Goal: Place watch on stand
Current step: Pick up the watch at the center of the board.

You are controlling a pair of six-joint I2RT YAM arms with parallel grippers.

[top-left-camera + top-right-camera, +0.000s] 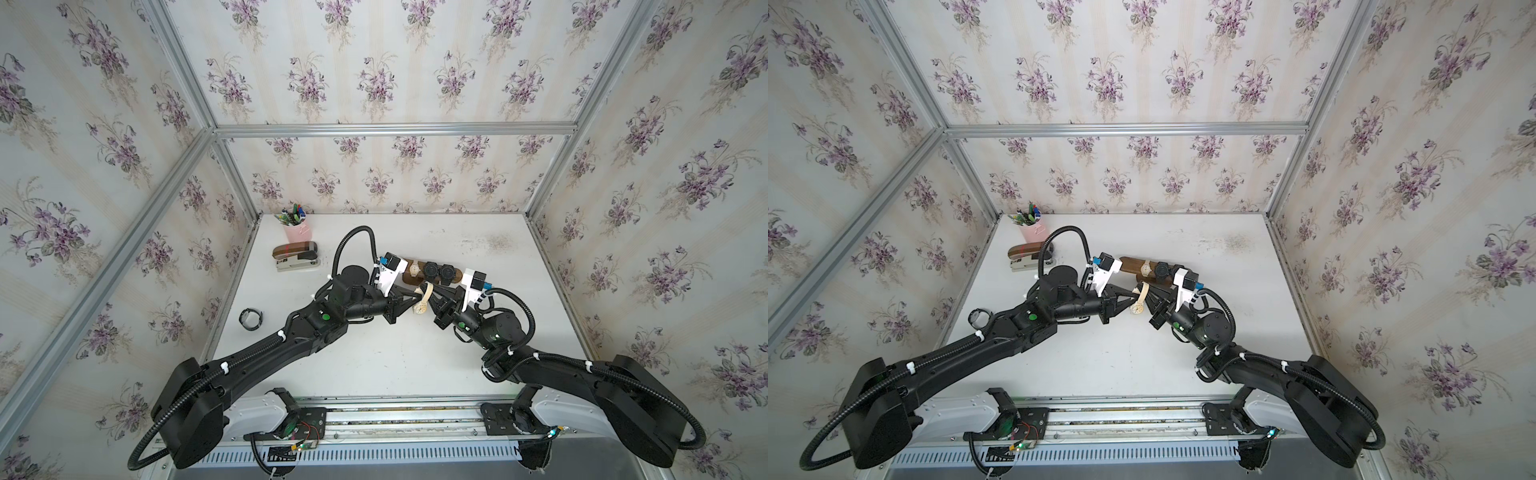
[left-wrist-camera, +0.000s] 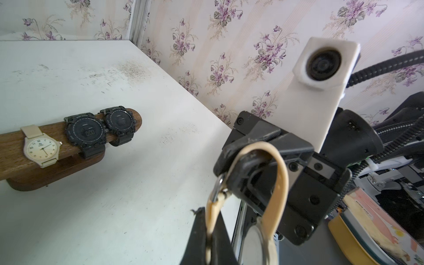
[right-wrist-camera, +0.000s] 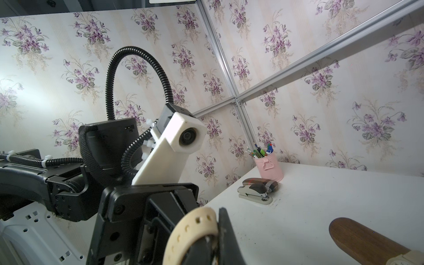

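The left gripper (image 1: 417, 296) and right gripper (image 1: 433, 295) both pinch the strap of the cream watch (image 1: 424, 296), just in front of the stand (image 1: 1131, 264). The watch's long axis runs crosswise to the stand's bar, dial end toward the front edge of the table (image 1: 374, 232).

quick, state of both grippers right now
left gripper: closed, pinching the strap of the cream watch.
right gripper: closed on the same watch's strap loop from the opposite side.

Left end effector (image 2: 210, 234) pinches the cream watch (image 2: 281, 174) — stand (image 2: 9, 149) sits just behind.
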